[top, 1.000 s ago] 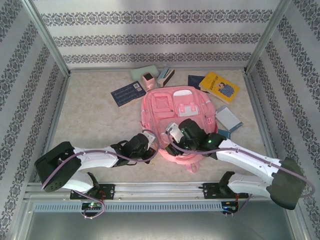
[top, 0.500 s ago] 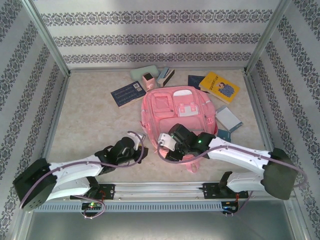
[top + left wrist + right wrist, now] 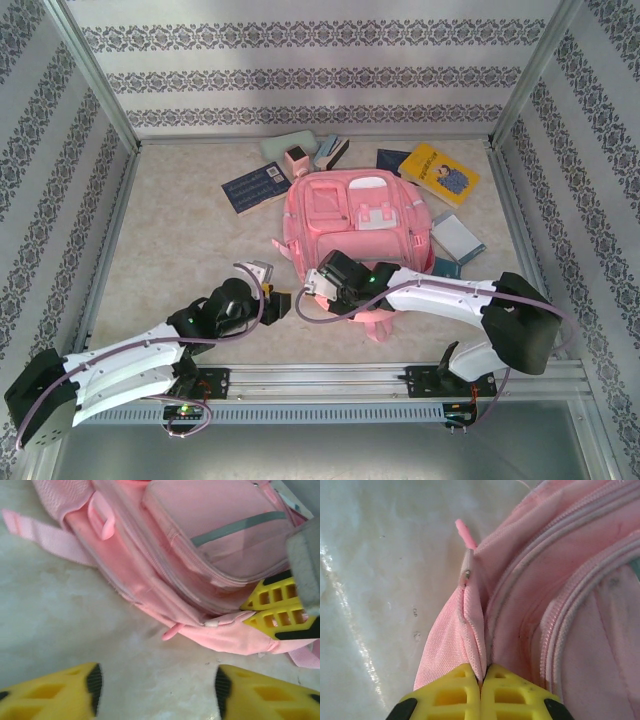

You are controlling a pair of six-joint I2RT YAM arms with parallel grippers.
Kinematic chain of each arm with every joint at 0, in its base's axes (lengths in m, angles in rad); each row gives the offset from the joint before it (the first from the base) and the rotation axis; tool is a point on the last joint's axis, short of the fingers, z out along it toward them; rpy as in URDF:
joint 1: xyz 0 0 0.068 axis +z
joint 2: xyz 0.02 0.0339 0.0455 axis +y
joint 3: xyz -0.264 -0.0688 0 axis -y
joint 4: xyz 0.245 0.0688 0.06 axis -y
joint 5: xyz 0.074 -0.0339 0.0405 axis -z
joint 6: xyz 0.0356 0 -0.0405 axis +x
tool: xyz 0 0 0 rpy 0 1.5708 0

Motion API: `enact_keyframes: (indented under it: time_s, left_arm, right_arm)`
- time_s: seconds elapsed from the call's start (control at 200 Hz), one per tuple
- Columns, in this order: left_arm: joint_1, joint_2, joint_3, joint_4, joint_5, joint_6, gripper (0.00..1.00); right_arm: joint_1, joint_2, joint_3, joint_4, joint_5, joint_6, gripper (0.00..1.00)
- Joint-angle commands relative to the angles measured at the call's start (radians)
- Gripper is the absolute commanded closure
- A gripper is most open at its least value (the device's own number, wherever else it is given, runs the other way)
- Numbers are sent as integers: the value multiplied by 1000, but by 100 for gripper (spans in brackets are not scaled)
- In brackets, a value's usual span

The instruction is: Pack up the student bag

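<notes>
The student bag (image 3: 355, 215), a large pink backpack, lies flat in the middle of the table. My right gripper (image 3: 310, 288) is at its near-left edge. In the right wrist view that gripper (image 3: 481, 676) is shut on a fold of the bag's pink fabric (image 3: 470, 615) beside the zipper tracks. A pink zipper pull (image 3: 465, 532) sticks out just beyond the fold. My left gripper (image 3: 277, 298) hovers over bare table just left of the bag. Its yellow fingers (image 3: 60, 692) stand wide apart with nothing between them, and the bag (image 3: 220, 545) and the right gripper's fingertips (image 3: 277, 607) lie ahead.
Behind the bag lie a dark blue book (image 3: 255, 187), a mint case (image 3: 285, 147), a small pink box (image 3: 296, 160), a yellow book (image 3: 438, 173) and a navy book (image 3: 392, 162). A grey notebook (image 3: 457, 237) sits at the bag's right. Patterned walls enclose the table (image 3: 170, 240).
The left gripper has let go, opened and pulled back leftward off the bag. The right gripper has come down at the bag's near-left edge and shut on its fabric.
</notes>
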Motion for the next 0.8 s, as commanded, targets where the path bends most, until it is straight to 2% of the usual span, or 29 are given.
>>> enact_keyframes:
  time_s: [0.0, 0.24, 0.515, 0.68, 0.794]
  left_arm:
    - [9, -3, 6, -70, -53, -12, 32]
    - [18, 7, 45, -74, -12, 34, 28]
    - [90, 55, 122, 21, 312, 57, 30]
    - [112, 118, 155, 107, 452, 9, 30]
    - [112, 205, 199, 128, 545, -2, 38]
  right_arm:
    - [-4, -50, 15, 33, 102, -5, 100]
    - [-11, -205, 31, -48, -9, 30, 100]
    - [-31, -357, 21, -131, -156, 82, 100]
    - [-40, -415, 1, -149, -206, 116, 100]
    - [-51, -447, -8, -151, -236, 138, 100]
